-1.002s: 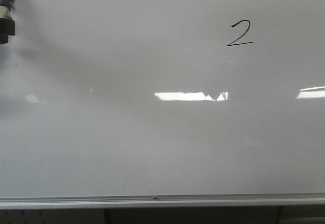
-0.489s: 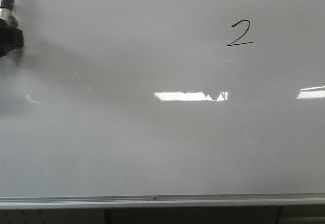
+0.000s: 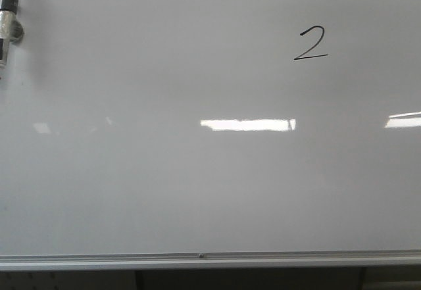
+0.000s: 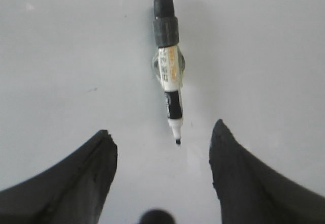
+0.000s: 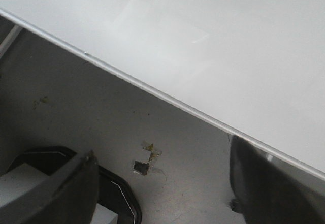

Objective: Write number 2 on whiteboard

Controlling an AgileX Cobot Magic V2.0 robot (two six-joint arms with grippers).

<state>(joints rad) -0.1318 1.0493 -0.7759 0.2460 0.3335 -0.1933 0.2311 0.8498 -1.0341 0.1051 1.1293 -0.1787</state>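
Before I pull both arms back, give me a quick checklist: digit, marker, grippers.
1. number 2 drawn, complete on the whiteboard: ok.
2. marker released, lying on the board: ok.
3. left gripper open, fingers apart from the marker: ok.
4. right gripper open, holding nothing, off the board edge: ok.
5. Marker capped: not ok, tip exposed.
6. Marker will stay put: cannot tell.

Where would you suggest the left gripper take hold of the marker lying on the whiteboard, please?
Probably around the labelled middle of the marker's barrel, coming straight down at the whiteboard with open fingers either side. The left gripper already straddles its long axis, and the barrel is wider there than at the bare writing tip.
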